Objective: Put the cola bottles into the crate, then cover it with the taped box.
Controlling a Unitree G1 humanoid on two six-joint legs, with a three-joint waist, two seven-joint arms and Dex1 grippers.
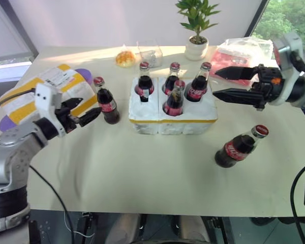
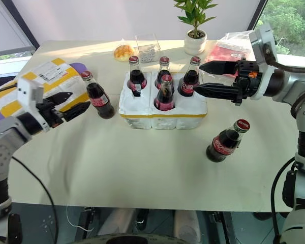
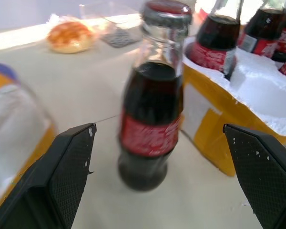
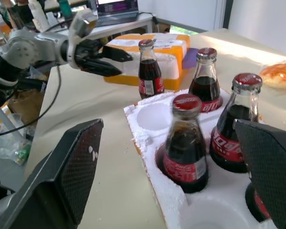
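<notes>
While the left gripper (image 1: 94, 116) reaches level toward a standing cola bottle (image 1: 107, 101) beside the crate (image 1: 173, 118), its fingers spread wide and holding nothing, the right gripper (image 1: 218, 84) hangs level over the crate's right end, pointing left, jaws also apart and empty. Four cola bottles (image 1: 173, 97) stand in the crate's holes; another cola bottle (image 1: 240, 146) stands upright on the table (image 1: 142, 173) to its right. Each is dark glass with a red cap and a red label bearing white script, too small to read. White foam with one thin yellow band, the crate sits mid-table. Behind the left arm lies the taped box (image 1: 40, 91), white with wide yellow bands and a paper label whose print is illegible
</notes>
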